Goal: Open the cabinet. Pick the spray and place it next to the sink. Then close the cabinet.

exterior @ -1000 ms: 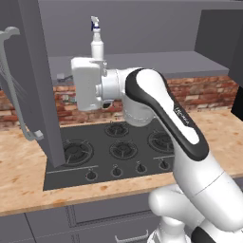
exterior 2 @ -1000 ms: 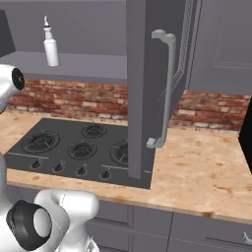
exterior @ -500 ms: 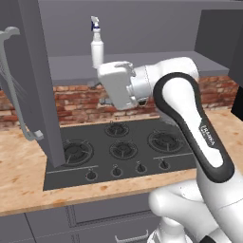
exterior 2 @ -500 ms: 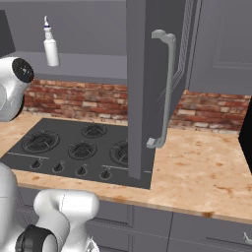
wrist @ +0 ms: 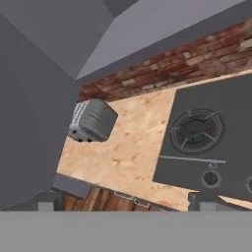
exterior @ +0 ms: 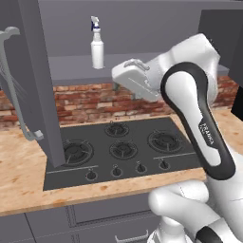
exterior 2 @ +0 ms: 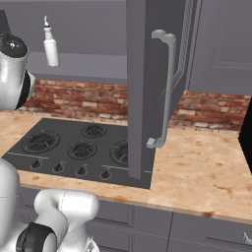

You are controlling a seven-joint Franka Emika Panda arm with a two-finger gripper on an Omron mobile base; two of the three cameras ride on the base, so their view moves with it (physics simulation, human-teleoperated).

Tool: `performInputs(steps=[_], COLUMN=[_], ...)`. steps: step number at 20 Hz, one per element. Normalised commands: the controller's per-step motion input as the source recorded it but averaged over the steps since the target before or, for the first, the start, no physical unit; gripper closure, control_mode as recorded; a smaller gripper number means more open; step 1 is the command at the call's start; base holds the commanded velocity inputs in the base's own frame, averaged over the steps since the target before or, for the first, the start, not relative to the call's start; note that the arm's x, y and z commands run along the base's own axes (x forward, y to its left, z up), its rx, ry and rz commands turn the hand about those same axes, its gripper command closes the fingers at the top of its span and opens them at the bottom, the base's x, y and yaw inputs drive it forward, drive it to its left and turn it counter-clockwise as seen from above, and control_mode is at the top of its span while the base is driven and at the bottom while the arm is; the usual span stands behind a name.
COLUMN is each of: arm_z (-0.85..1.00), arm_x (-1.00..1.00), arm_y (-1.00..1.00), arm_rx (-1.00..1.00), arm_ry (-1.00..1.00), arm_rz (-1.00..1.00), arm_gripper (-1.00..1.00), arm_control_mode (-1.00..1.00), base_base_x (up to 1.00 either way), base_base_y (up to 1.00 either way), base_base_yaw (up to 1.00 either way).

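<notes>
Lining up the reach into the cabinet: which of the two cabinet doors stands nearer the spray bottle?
The left door: in the left base view the spray stands on the shelf just beside it. In the right base view the right door hangs well away from the bottle.

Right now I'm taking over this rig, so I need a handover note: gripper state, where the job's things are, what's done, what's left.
Gripper: open, holding nothing, aimed down past the counter and a toaster, not at the shelf.
Cabinet: both doors swung open.
Spray: upright on the cabinet shelf above the stove, untouched.
Done: cabinet opened.
Left: reach up, grasp the spray, set it beside the sink, close both doors.
</notes>
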Motion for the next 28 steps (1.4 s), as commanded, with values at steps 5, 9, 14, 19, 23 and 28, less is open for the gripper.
performInputs(steps=[5,9,14,19,23,28], arm_z=[-0.21,0.0,0.03,0.02,0.02,0.31], arm_x=[0.61,0.4,0.09,0.0,0.1,0.17], arm_y=[-0.51,-0.15,0.04,0.15,0.0,0.0], arm_rx=[-0.32,-0.27,-0.09,0.0,0.0,-0.03], arm_ry=[-0.01,-0.17,-0.19,-0.23,-0.21,-0.05], arm_rz=[-0.24,-0.19,-0.06,0.0,0.0,0.0], arm_gripper=[-1.0,-1.0,-1.0,-1.0,-1.0,-1.0], arm_control_mode=[-1.0,-1.0,-1.0,-1.0,-1.0,-1.0], base_base_x=[0.0,0.0,0.0,0.0,0.0,0.0], base_base_y=[0.0,0.0,0.0,0.0,0.0,0.0], base_base_yaw=[0.0,0.0,0.0,0.0,0.0,0.0])
